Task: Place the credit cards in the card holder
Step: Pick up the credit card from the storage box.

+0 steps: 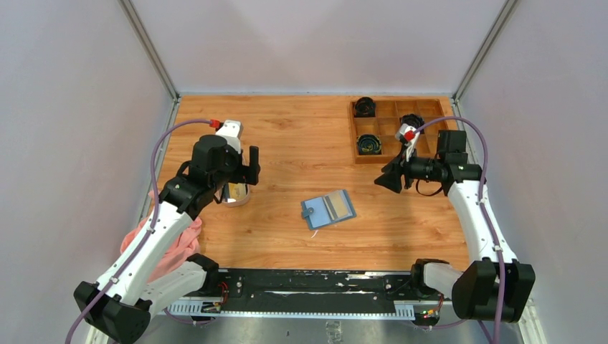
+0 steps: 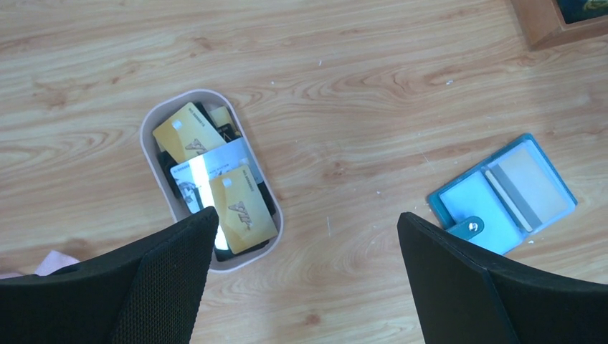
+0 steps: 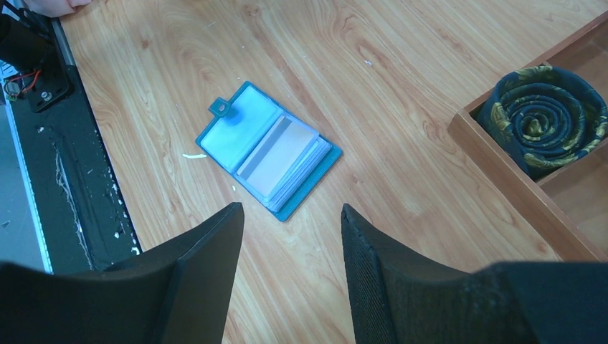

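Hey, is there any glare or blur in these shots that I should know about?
Left wrist view: glare whitens part of a shiny card in the dish. Right wrist view: the card holder is sharp, with a faint sheen on its clear pockets. Top view: even light, no glare.

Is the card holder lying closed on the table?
No, the card holder lies spread open, its inside facing up.

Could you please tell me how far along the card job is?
Done: the card holder lies open, and a striped card appears to sit in one pocket. In hand: nothing; the left pincer is open above the white dish, and the right pincer is empty. Left: several cards are in the dish.
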Controlling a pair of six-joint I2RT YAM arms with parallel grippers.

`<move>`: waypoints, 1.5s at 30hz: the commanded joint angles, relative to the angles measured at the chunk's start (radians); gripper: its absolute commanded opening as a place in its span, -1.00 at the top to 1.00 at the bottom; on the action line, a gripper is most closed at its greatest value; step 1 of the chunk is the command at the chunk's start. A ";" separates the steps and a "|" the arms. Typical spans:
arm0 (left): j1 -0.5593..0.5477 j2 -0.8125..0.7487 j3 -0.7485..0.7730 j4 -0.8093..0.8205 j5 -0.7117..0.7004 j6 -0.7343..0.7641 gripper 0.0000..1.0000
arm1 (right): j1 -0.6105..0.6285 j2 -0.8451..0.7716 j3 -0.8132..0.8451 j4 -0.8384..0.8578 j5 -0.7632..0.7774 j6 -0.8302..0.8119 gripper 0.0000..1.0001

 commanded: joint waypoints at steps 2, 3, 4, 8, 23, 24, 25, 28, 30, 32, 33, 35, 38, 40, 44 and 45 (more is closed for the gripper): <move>0.011 0.006 0.019 -0.040 -0.023 -0.049 -1.00 | 0.025 0.005 -0.009 -0.020 0.019 -0.032 -0.12; 0.013 0.005 0.017 -0.040 -0.024 -0.052 -1.00 | 0.025 0.004 -0.010 -0.021 0.018 -0.032 -0.12; 0.018 0.004 0.013 -0.040 -0.024 -0.057 -1.00 | 0.027 0.006 -0.010 -0.020 0.018 -0.032 -0.12; 0.058 0.015 -0.004 -0.029 0.004 -0.069 -1.00 | 0.037 0.022 -0.009 -0.020 0.036 -0.035 -0.12; 0.208 0.152 -0.027 0.042 0.120 -0.058 -1.00 | 0.125 0.071 -0.010 0.031 0.199 0.036 -0.12; 0.210 0.160 -0.026 0.044 0.119 -0.055 -1.00 | 0.125 0.073 -0.010 0.032 0.205 0.037 -0.12; 0.211 0.168 -0.026 0.048 0.121 -0.052 -1.00 | 0.125 0.074 -0.011 0.034 0.210 0.037 -0.12; 0.212 0.178 -0.025 0.052 0.126 -0.044 -1.00 | 0.126 0.080 -0.012 0.035 0.219 0.036 -0.12; 0.212 0.178 -0.028 0.056 0.124 -0.040 -1.00 | 0.125 0.082 -0.012 0.035 0.224 0.035 -0.12; 0.212 0.176 -0.033 0.064 0.126 -0.041 -1.00 | 0.125 0.082 -0.012 0.035 0.224 0.033 -0.12; 0.212 0.176 -0.034 0.067 0.127 -0.039 -1.00 | 0.126 0.082 -0.012 0.035 0.224 0.033 -0.12; 0.213 0.180 -0.036 0.075 0.128 -0.041 -1.00 | 0.126 0.084 -0.012 0.035 0.223 0.032 -0.12; 0.214 0.189 -0.041 0.094 0.131 -0.044 -1.00 | 0.125 0.088 -0.012 0.035 0.225 0.030 -0.12; 0.215 0.203 -0.043 0.108 0.134 -0.045 -1.00 | 0.125 0.087 -0.013 0.035 0.230 0.029 -0.13; 0.218 0.231 -0.048 0.123 0.133 -0.038 -1.00 | 0.125 0.081 -0.015 0.035 0.228 0.026 -0.12; 0.218 0.235 -0.048 0.124 0.134 -0.033 -1.00 | 0.125 0.081 -0.015 0.035 0.227 0.026 -0.12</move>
